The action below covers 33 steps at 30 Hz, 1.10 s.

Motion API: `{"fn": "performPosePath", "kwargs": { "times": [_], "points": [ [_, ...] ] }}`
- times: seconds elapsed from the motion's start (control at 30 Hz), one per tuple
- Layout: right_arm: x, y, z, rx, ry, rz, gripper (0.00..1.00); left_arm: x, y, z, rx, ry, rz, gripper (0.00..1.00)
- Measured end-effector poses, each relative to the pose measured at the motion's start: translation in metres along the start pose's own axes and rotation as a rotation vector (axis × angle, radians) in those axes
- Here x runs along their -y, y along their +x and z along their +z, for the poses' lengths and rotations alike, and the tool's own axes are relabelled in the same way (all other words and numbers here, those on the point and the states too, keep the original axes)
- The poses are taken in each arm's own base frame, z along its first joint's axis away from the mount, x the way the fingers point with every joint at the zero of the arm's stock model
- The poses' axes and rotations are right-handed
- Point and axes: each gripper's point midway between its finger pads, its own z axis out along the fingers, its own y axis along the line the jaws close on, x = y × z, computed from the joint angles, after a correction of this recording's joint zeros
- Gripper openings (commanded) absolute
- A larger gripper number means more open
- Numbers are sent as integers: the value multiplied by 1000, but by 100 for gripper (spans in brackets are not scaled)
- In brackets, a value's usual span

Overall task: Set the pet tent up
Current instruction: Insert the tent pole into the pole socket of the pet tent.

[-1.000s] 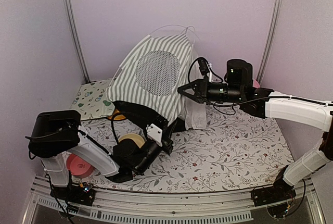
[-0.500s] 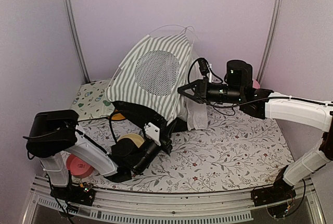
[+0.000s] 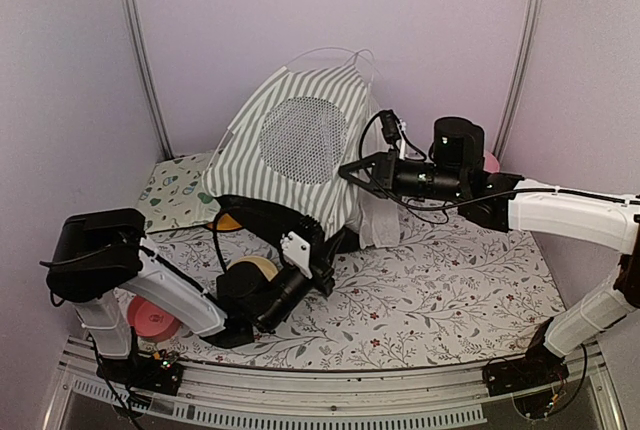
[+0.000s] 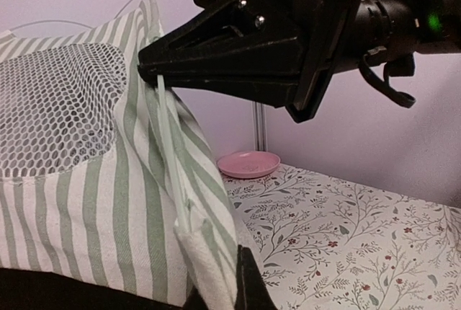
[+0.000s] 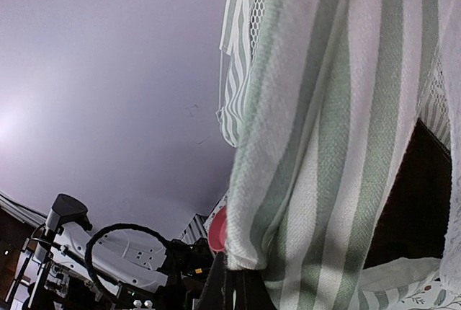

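The pet tent stands half-raised at the back of the table, grey-green and white striped with a round mesh window. A thin white pole loops above its top. My right gripper is shut on the tent's right edge at mid height. In the left wrist view its black fingers pinch the seam where a pale pole runs down. My left gripper is shut on the tent's lower right corner, well above the table. The right wrist view shows striped fabric hanging over my shut right gripper.
A cream mat with teal shapes lies at the back left. A pink dish sits at the back right, a pink plate at the front left. A tan plate lies by my left arm. A floral cloth covers the table.
The right gripper has stayed in place and the tent looks the same. Both grips are unchanged.
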Motion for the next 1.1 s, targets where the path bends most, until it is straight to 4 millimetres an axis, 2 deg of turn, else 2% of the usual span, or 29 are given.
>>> {"fn": "performPosePath", "kwargs": {
  "times": [0.4, 0.57, 1.1],
  "points": [
    [11, 6, -10, 34, 36, -15, 0, 3, 14, 5, -75, 22, 1, 0],
    [7, 3, -21, 51, 44, -25, 0, 3, 10, 7, -75, 34, -27, 0],
    [7, 18, -10, 28, 50, -40, 0, 4, 14, 8, -110, 51, -24, 0]
  ]
}}
